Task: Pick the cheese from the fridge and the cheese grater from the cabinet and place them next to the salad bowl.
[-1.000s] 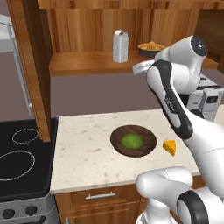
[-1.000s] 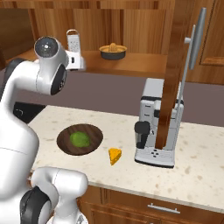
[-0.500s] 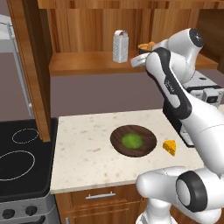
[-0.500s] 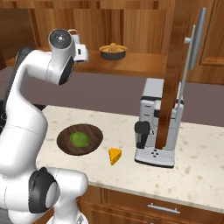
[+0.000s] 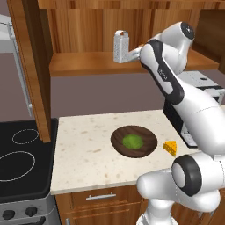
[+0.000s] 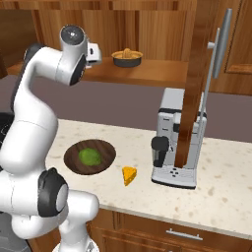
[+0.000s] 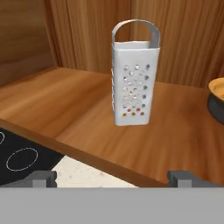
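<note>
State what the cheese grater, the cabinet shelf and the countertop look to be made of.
Cheese grater: likely metal, matte silver-grey, with punched holes and a thin loop handle.
Cabinet shelf: wood, reddish-brown with visible grain and a smooth finish.
Countertop: probably stone or a stone-look surface, cream with fine dark speckles.

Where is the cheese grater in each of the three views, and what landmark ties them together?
Left base view: the cheese grater stands upright on the cabinet shelf, upper centre, just left of the arm's hand.
Right base view: I cannot make it out; the arm covers that part of the shelf.
Hand view: centre, upright on the shelf, ahead of the open gripper.
Shared landmark: the wooden cabinet shelf.
</note>
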Robot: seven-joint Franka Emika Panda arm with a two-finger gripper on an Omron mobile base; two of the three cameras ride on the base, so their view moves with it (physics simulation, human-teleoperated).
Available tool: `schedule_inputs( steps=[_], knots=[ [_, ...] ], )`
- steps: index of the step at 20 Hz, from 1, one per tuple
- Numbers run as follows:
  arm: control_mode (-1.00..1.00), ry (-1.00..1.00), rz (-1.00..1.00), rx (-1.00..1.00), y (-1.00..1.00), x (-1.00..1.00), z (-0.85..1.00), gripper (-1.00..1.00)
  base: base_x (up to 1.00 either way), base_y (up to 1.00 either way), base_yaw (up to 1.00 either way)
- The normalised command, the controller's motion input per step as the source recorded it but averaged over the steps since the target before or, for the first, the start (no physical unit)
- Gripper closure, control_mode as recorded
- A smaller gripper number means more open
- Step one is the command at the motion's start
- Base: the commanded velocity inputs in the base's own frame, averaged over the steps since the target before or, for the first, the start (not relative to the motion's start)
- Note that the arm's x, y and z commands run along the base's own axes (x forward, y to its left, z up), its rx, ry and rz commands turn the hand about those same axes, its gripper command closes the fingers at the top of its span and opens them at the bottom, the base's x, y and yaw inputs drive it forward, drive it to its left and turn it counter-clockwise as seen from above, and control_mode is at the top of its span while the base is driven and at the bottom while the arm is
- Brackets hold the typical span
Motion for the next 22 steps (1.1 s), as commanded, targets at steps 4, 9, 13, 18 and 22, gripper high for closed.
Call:
schedule_inputs(
  steps=[4, 9, 13, 18, 22],
  knots=[
    [-1.00, 0.04, 0.02, 0.00, 0.07, 0.40, -0.02, -1.00, 0.00, 0.00, 0.00],
    [-1.00, 0.09, 0.04, 0.00, 0.09, 0.39, 0.00, -1.00, 0.00, 0.00, 0.00],
    [-1.00, 0.04, 0.07, 0.00, 0.02, 0.29, 0.00, -1.00, 0.00, 0.00, 0.00],
    [-1.00, 0.00, 0.08, -0.02, 0.00, 0.16, -0.01, -1.00, 0.00, 0.00, 0.00],
    [-1.00, 0.00, 0.05, -0.02, 0.01, 0.23, -0.04, -1.00, 0.00, 0.00, 0.00]
  ],
)
